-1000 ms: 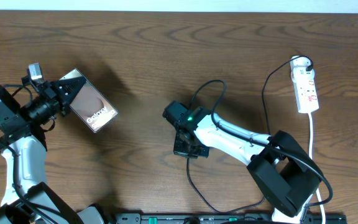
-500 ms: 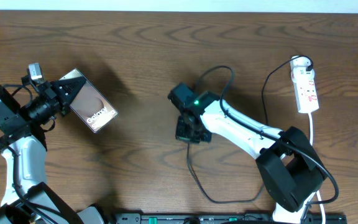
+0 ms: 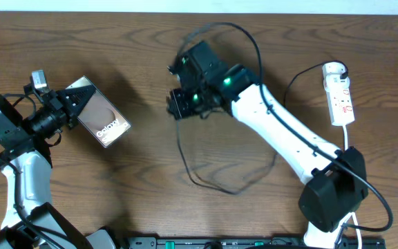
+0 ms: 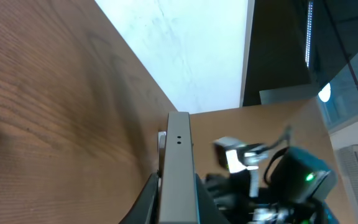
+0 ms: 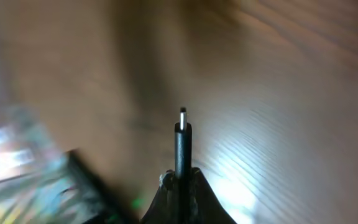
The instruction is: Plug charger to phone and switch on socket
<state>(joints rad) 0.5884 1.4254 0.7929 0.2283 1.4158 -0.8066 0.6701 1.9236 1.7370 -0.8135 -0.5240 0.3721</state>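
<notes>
The phone (image 3: 102, 119) sits at the left of the overhead frame, a flat rectangle with a glossy brownish back and white "Galaxy" lettering. It is turned on a diagonal and pinched at its upper-left end by the left gripper (image 3: 71, 104). In the left wrist view its thin metallic edge (image 4: 179, 162) stands between the dark fingers with two tiny holes showing. The charger (image 3: 206, 181) is a thin black cable. Its stiff end is clamped in the right gripper (image 3: 178, 104), which is pressed together on it, and in the right wrist view the small silver tip (image 5: 182, 118) pokes out past the fingers over blurred wood. Compared with a second ago, the right arm has swung from the lower centre up to the upper centre, closer to the phone, and the cable now trails below it in a wide slack loop. The phone and left arm have not shifted. The socket (image 3: 340, 97), a white strip with red marks, lies at the upper right with a black plug in its top end. The tabletop (image 3: 185, 62) is dark grained wood.
</notes>
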